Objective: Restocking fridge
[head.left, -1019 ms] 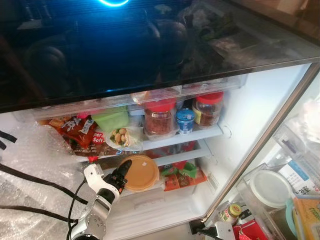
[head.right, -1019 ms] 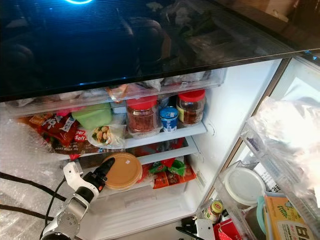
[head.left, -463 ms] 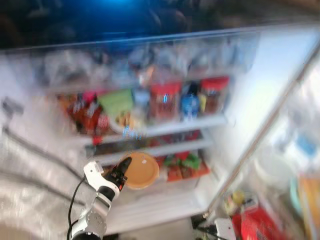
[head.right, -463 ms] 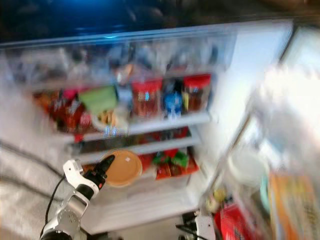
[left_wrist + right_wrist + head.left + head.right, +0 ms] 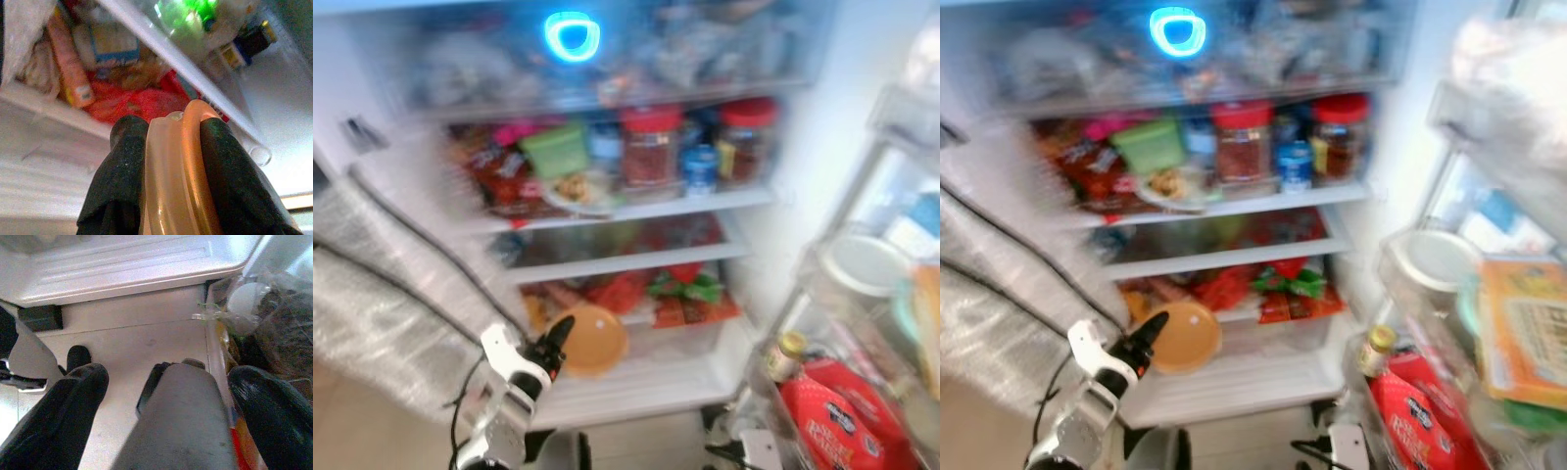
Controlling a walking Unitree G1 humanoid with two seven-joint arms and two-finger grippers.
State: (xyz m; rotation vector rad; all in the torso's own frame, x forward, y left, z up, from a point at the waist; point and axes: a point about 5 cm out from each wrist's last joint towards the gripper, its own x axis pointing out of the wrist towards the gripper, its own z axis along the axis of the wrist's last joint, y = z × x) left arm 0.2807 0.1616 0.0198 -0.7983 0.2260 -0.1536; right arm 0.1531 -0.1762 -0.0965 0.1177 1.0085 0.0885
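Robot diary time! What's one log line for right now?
left end effector: shut on round orange plastic container | position: at bottom fridge shelf | right end effector: open, idle near floor | step: restocking

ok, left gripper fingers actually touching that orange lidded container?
Touching. The left wrist view shows the left gripper with both black fingers pressed flat against opposite sides of the orange lidded container, no gap at either side.

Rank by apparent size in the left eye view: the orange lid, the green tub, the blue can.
1. Orange lid, held by the left pincer; it sits nearer the camera, which inflates it.
2. Green tub.
3. Blue can.
Blur softens every edge.
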